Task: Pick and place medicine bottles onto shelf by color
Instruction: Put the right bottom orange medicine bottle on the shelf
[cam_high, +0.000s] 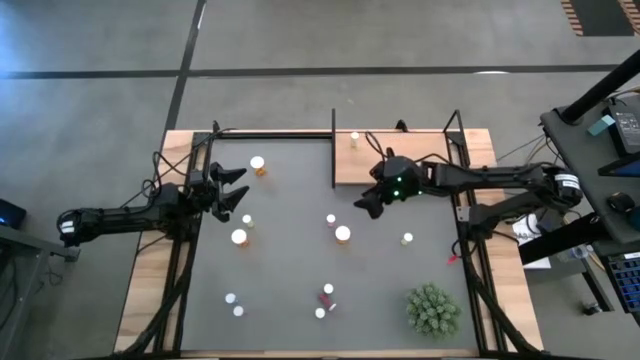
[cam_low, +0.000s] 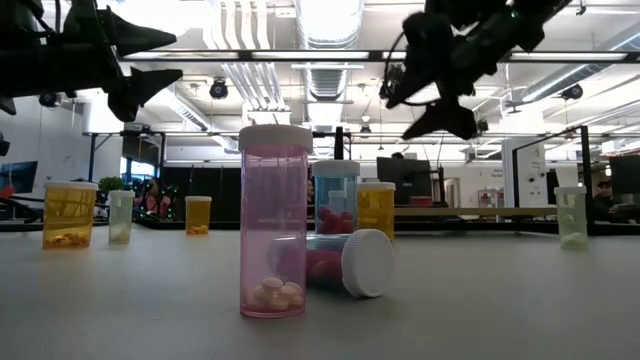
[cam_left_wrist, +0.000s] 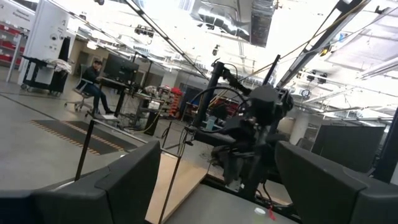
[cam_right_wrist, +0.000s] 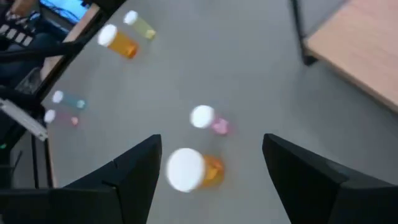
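Observation:
Small white-capped medicine bottles stand scattered on the dark grey mat (cam_high: 300, 260). There are orange ones (cam_high: 258, 165) (cam_high: 240, 237) (cam_high: 343, 234), pale green ones (cam_high: 247, 220) (cam_high: 407, 238) and a pink one (cam_high: 331, 221). One bottle (cam_high: 354, 137) stands on the wooden shelf (cam_high: 420, 165) at the far right. My right gripper (cam_high: 370, 204) hangs open above the mat just off the shelf's near left corner. In its wrist view (cam_right_wrist: 211, 143) an orange bottle (cam_right_wrist: 186, 169) and a pink bottle (cam_right_wrist: 205, 118) stand below the fingers. My left gripper (cam_high: 238, 188) is open and raised at the mat's left side.
Several more bottles cluster near the mat's front (cam_high: 230, 298) (cam_high: 328, 290), one blue one lying on its side (cam_low: 345, 262) behind an upright pink one (cam_low: 275, 220). A green spiky plant (cam_high: 432, 310) stands at the front right. Black frame posts (cam_high: 333, 150) edge the shelf.

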